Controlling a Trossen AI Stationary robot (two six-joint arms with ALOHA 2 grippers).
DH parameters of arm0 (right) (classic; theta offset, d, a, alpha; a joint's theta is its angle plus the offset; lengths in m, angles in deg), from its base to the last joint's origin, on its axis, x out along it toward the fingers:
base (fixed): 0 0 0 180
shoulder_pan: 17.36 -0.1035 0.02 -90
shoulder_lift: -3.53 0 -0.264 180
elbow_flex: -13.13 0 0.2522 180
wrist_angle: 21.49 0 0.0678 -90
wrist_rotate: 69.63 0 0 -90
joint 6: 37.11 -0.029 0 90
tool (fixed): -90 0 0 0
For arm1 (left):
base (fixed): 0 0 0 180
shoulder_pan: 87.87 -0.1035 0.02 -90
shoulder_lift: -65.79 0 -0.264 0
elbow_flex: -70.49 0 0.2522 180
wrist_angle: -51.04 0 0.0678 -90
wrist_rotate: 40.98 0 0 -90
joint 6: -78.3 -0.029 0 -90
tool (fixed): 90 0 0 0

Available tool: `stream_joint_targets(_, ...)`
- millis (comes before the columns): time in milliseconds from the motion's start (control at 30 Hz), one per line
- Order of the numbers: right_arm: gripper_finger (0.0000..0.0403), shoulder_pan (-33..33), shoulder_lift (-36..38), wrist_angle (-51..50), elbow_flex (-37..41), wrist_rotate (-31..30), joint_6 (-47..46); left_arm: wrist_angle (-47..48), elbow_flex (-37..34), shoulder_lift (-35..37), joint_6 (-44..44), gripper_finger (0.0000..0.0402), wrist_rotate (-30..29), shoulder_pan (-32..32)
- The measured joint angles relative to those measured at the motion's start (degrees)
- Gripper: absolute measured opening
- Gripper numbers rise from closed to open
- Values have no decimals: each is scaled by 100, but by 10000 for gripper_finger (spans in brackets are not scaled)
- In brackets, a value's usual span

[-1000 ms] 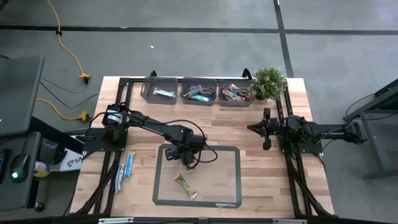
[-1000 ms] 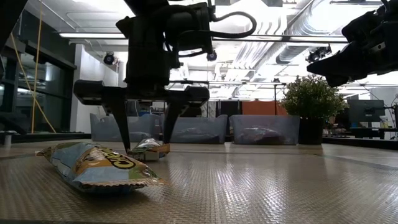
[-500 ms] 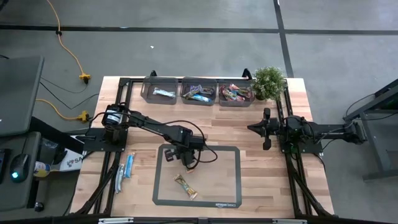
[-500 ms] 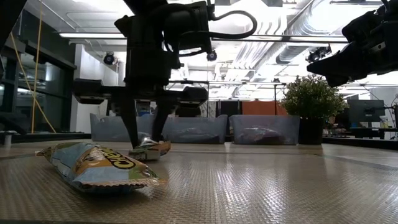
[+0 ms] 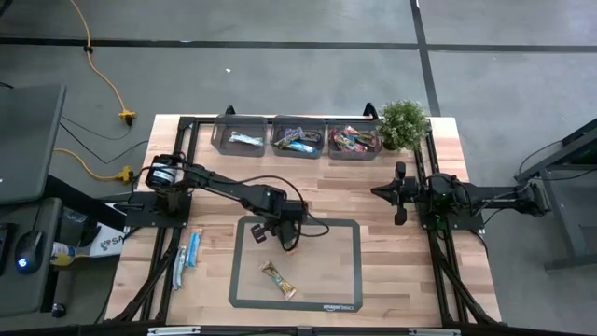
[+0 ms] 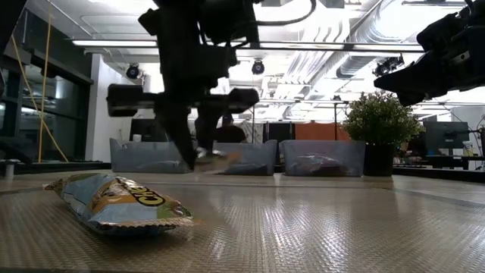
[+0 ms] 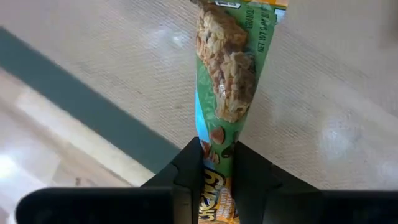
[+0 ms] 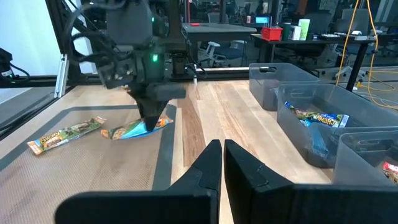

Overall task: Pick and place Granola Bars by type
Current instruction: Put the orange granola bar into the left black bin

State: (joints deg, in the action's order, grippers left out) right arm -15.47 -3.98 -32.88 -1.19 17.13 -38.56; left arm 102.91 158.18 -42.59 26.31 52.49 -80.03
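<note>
A green-wrapped granola bar (image 7: 229, 81) is clamped at one end by the left pincer (image 7: 217, 163), its long axis running straight out from the fingers above the grey mesh mat (image 5: 336, 280). A second tan-wrapped bar (image 5: 278, 279) is left lying on the mat. The three clear plastic bins (image 5: 297, 138) are lined along the desk's far edge, nothing between. The right pincer (image 8: 217, 155) is kept clenched, empty, near the potted plant (image 5: 403, 123).

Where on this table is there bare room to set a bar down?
The mat's right half is bare, between the tan-wrapped bar lying on it and its right border. Bare wood also runs between the three bins and the mat. It is crowded at the mat's upper left, where the left end effector grips a bar, and inside the bins.
</note>
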Motion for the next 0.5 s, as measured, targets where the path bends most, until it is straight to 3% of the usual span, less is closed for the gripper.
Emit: stream_joint_targets(500, 2, 2, 0, 0, 0, 0, 0, -456, 17, 966, 1371, 61, 79, 2)
